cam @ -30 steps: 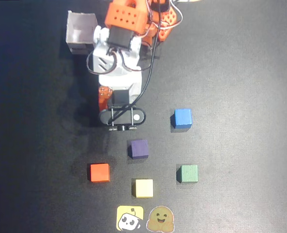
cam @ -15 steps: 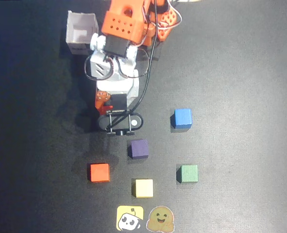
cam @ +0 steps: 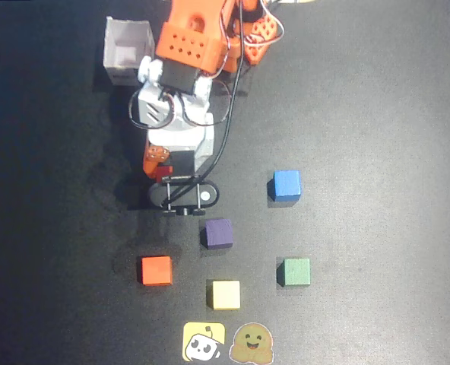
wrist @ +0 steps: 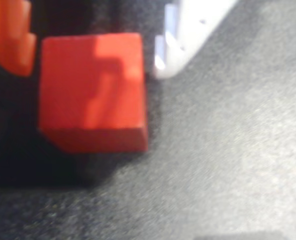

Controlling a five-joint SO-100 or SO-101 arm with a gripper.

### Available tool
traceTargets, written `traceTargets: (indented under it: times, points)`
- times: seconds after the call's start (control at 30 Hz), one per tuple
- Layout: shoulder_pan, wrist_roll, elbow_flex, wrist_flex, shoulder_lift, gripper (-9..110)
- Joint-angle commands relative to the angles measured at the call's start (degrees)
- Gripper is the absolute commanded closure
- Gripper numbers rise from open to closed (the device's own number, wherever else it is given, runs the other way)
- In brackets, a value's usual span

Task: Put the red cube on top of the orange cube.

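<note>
1. A dark, faintly speckled mat (cam: 377, 99) covered the whole surface; no room showed beyond it.
2. The gripper (wrist: 95, 45) straddled the red cube (wrist: 90, 90), an orange finger at its left and a white one at its right; whether they pressed it, I could not tell.
3. The orange cube (cam: 156, 270) sat well apart, left of the yellow cube (cam: 226, 294).

On the black matte table (cam: 377, 114) sit a small blue cube (cam: 286, 185), a purple cube (cam: 219, 233), a green cube (cam: 294, 271) and a pale yellow cube (cam: 226, 294), all apart. An open white box (cam: 126, 52) stands at the top left in the overhead view. Two cartoon stickers, one yellow (cam: 204, 342) and one brown (cam: 250, 344), lie side by side at the bottom edge, just below the yellow cube.
</note>
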Motion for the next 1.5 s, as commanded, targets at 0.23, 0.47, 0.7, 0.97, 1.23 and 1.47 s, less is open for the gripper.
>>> traceTargets:
  times: [0.23, 0.47, 0.7, 0.97, 1.23, 1.47]
  points:
    - [1.14, -1.14, -3.69, -4.66, -4.22, 83]
    - [1.32, -0.35, -2.81, -6.50, -5.89, 83]
    - [1.23, 0.44, -1.32, -9.14, -7.29, 87]
    - [0.97, 1.85, -0.26, -9.49, -6.59, 100]
    - [0.18, 2.81, -4.92, -2.90, -3.16, 100]
    - [-0.70, 4.39, -8.26, 2.20, 0.35, 100]
